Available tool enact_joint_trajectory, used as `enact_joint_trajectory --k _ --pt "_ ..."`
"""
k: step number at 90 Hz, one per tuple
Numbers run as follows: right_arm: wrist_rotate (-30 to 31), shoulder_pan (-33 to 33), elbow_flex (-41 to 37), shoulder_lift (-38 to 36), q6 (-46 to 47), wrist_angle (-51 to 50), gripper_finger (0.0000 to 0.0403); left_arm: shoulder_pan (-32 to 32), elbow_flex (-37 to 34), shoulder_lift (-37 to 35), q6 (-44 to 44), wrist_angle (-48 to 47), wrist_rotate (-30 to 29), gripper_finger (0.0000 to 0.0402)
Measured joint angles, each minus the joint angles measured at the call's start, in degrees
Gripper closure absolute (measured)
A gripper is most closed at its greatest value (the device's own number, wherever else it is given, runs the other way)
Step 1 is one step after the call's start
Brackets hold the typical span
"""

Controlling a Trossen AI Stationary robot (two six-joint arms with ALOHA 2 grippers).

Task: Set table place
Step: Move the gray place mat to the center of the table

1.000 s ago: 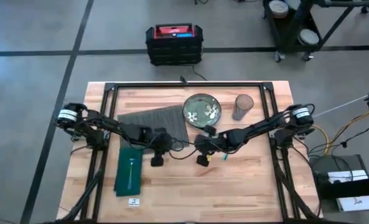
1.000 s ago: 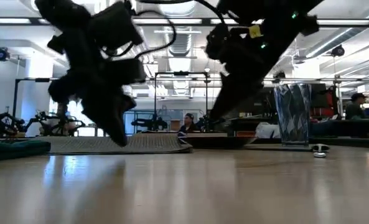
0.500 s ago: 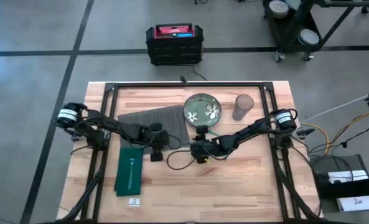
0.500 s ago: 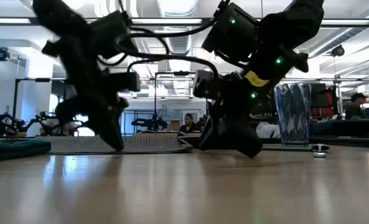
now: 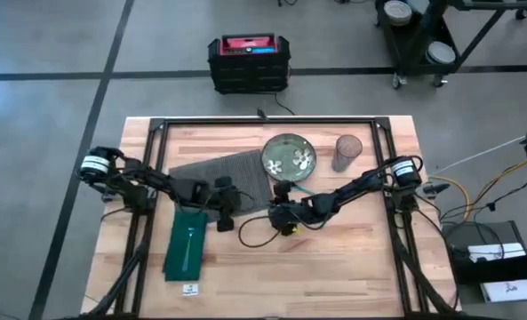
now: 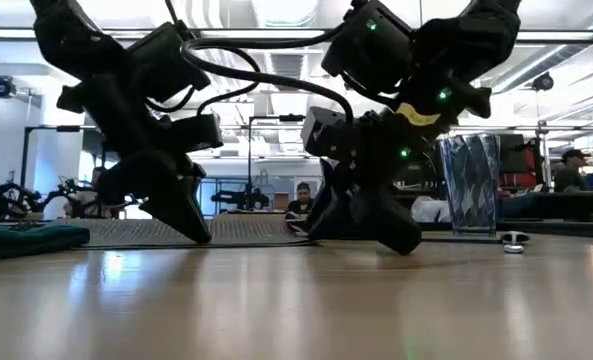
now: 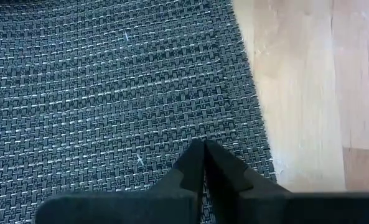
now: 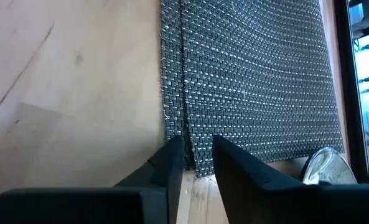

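The large light-wood butcher-block counter (image 5: 334, 258) with its black metal frame rail carries a dark grey ribbed rectangular placemat (image 5: 217, 172), which lies in the far half of the counter, a little to the left of the middle, and is turned at a slight angle to the counter's edges. Its right end reaches just beside a round green plate with white flower pattern (image 5: 288, 156). Right of the plate, a little apart, stands a clear ribbed drinking glass (image 5: 346, 152). A dark green cloth napkin (image 5: 185, 249) lies nearer to the front on the left, with a pale piece of cutlery on it that is too small to identify.

The left claw (image 7: 203, 163) is down at the near edge of the placemat, about midway along it. In the left wrist view its two dark fingers are pressed together, with their tips over the woven surface; I cannot tell if a fold of the mat is between them.

The right claw (image 8: 195, 155) is low at the right near corner of the placemat. Its fingers (image 8: 169, 163) stand slightly apart, one on each side of the mat's edge, which looks a little raised between them. I cannot tell whether they pinch it.
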Motion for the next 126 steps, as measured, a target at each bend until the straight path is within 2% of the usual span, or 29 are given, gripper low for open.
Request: enact_joint_trajectory --k 34,48,55,65,69,97,112,126 --pt "1.2 -0.5 0.2 -0.6 -3.3 -5.9 0.0362 0.0 0.0 0.0 0.0 0.2 0.7 0.0402" --pt "1.6 -0.7 -0.5 -3.4 4.2 -11.7 0.0357 -0.2 1.9 -0.8 -1.0 -1.8 1.8 0.0402" --pt "-2.1 -1.5 -0.6 -4.8 12.2 -12.5 0.0353 -0.2 4.4 -2.2 -1.6 -3.7 0.7 0.0402" --pt "-15.7 -4.2 -0.2 -5.9 23.0 -11.0 0.0347 0.2 6.7 -2.8 -1.4 -7.4 -2.7 0.0402" --pt "-18.9 -5.1 -0.3 -5.2 24.3 -10.9 0.0345 0.7 6.5 -2.2 -0.8 -8.0 -2.9 0.0402" --pt "-19.5 -6.4 0.1 -3.5 26.7 -9.8 0.0331 3.1 3.6 6.1 0.9 -1.9 -2.8 0.0401" --pt "-19.7 -6.5 0.6 -3.3 28.2 -7.9 0.0332 2.8 3.7 10.3 0.9 6.3 0.2 0.0401" --pt "-20.1 -6.5 1.4 -3.2 27.8 -7.2 0.0343 2.8 3.7 11.9 0.8 9.0 2.0 0.0401"
